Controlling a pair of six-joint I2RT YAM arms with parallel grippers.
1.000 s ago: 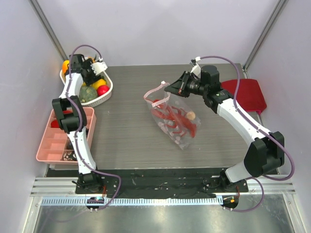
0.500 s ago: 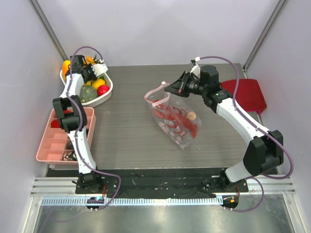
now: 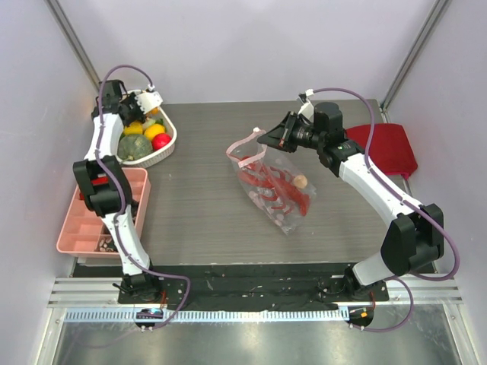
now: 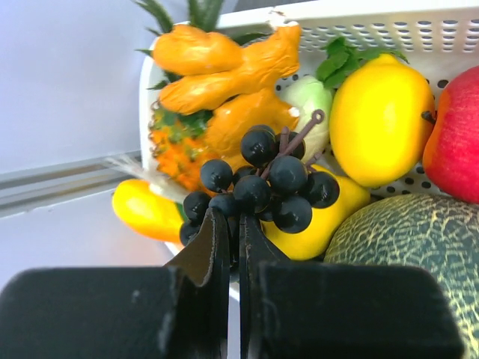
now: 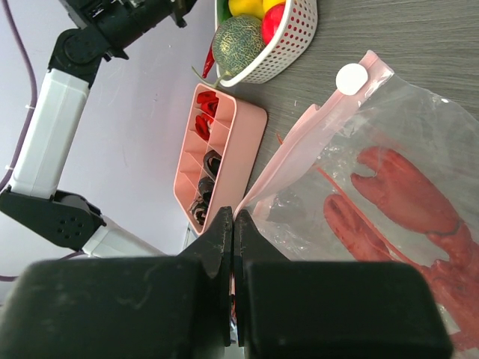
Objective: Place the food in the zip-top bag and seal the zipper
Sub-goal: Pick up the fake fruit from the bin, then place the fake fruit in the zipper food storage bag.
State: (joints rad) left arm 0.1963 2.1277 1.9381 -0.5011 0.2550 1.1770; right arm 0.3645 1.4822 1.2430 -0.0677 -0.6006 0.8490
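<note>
The clear zip-top bag [image 3: 255,158] lies mid-table with the red lobster [image 3: 275,188] and a small beige piece [image 3: 300,181] of the food inside. My right gripper [image 3: 263,139] is shut on the pink zipper strip [image 3: 242,143] and holds the mouth edge up. In the right wrist view the strip [image 5: 299,138] runs out of the closed gripper [image 5: 233,217], above the lobster [image 5: 404,194]. My left gripper [image 3: 139,114] is over the white basket [image 3: 166,150]. In its wrist view the gripper [image 4: 233,217] is shut on the base of a black grape bunch [image 4: 269,183].
The basket also holds a lemon [image 4: 380,120], a netted melon [image 4: 419,247], a red apple [image 4: 456,142] and orange pieces [image 4: 224,67]. A pink compartment tray [image 3: 84,220] sits at the left edge. A red flat board [image 3: 384,148] lies at the right.
My left gripper has shut on the grapes, and its wrist has swung left and back over the basket. The right arm and bag have not moved.
</note>
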